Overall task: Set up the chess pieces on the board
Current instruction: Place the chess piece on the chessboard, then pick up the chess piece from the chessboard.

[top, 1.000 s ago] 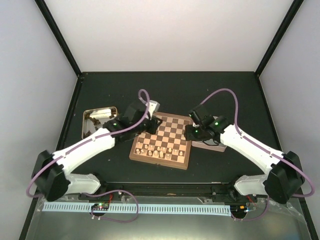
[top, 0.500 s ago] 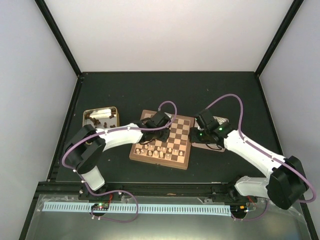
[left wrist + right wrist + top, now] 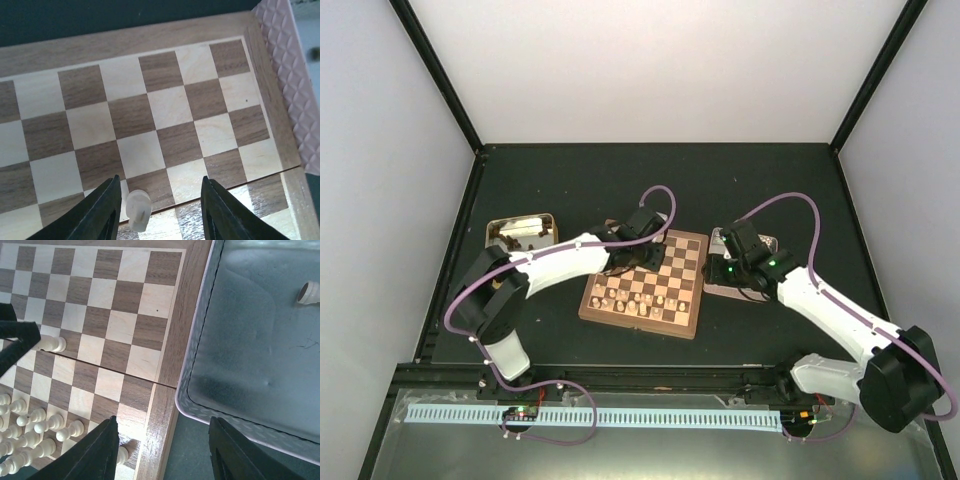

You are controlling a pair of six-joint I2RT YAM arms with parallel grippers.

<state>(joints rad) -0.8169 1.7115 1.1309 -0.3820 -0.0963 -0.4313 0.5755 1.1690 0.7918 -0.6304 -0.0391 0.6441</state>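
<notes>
One pale piece [image 3: 137, 210] stands on board [image 3: 150, 100] between left gripper's [image 3: 160, 180] parted fingers, not clamped; right gripper [image 3: 163, 419] wide, empty, over board edge and tin [image 3: 260, 340].

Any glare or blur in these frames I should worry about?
Left wrist: glare washes out the near squares of the board, and the pale piece at the bottom edge is soft. Right wrist: the board is sharp, with a hazy sheen inside the tin. Top external: the light is even, but the pieces are too small to tell apart.

white walls [image 3: 660, 70], black tabletop [image 3: 570, 180]
</notes>
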